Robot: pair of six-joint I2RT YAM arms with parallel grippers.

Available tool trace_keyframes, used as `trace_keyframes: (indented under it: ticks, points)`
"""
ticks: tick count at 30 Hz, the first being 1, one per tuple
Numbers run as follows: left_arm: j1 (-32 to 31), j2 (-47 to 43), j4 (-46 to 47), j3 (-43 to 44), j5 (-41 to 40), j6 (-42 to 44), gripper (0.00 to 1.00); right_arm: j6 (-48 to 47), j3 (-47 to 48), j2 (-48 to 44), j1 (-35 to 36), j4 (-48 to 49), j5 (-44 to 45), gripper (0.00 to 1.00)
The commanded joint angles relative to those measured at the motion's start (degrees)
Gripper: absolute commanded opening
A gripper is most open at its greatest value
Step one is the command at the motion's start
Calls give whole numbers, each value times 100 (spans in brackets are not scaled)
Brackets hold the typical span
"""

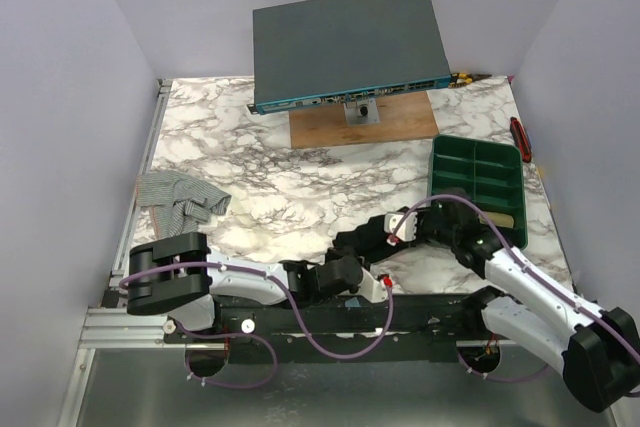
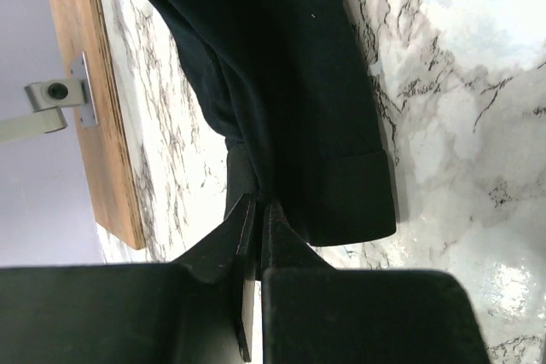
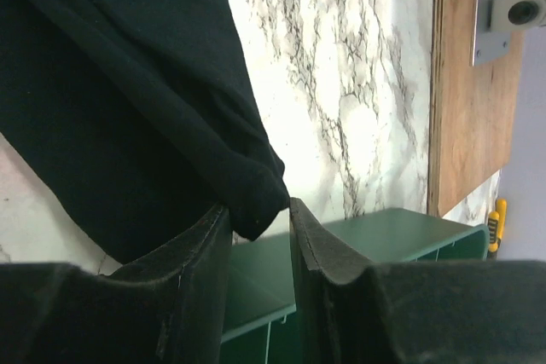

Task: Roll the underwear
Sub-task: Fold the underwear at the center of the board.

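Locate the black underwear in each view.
Top external: underwear low centre, between the two arm tips.
Left wrist: underwear upper centre, running down into the jaws.
Right wrist: underwear upper left.
Shared landmark: wooden board.

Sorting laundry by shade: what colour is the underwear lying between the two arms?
The underwear is plain black, clearest in the right wrist view.

White arms (image 1: 530, 292), black joints (image 1: 165, 272), purple cables (image 1: 340, 352); fingers (image 3: 192, 270) seemingly matte black.
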Motion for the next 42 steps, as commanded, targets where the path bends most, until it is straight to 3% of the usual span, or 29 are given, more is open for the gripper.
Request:
trace_keyframes:
  ticks: [1,13,23,32,36,42]
  points:
    - [-179,-120,-52,204,-175,-38,0,211,274,-205,-39,-728,314,36]
    - [-613,172,176,195,-481,201,0,482,710,-432,-37,-1498,746,40]
    - [-882,474,264,243,-1163,529,0,1992,1548,52,-36,-1425,-474,40]
    - [-1017,638,30,463,-1352,403,3,2528,1333,887,-37,-868,-1085,40]
    - [-1095,683,90,432,-1460,477,7,2667,1386,1138,-36,-827,-1072,39]
    - [-1167,731,1,394,-1477,450,34,2219,1365,1387,-37,-1360,-1062,36]
